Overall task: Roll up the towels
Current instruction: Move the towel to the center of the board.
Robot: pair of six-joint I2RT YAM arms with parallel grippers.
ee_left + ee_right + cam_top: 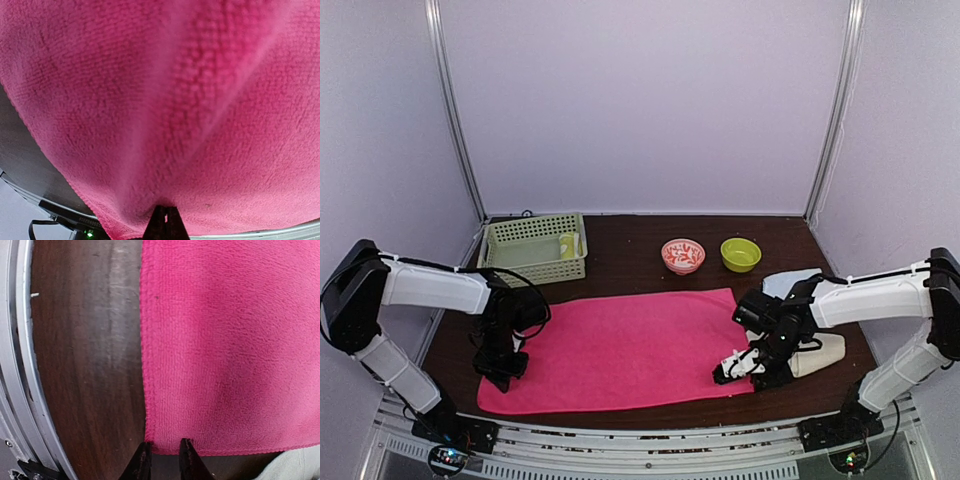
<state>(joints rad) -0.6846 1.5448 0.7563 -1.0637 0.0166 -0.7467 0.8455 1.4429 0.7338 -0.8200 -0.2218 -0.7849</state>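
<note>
Bright pink towel (630, 345), flat, unrolled

We see two arms of one build: the left arm (430, 285) and the right arm (875, 297) both wear smooth white tubular shells between bulky black joint housings, and each stands on a black base block (450, 432). Thin black cables (535, 300) loop beside the left arm's wrist, another runs along the right arm's forearm, and a small green light (447, 458) glows by the left base. We find the left gripper (502, 372) black with a bit of white and the right gripper (728, 372) black with a white piece near its tip, both ending in dark tapered fingertips (141, 460).
</note>
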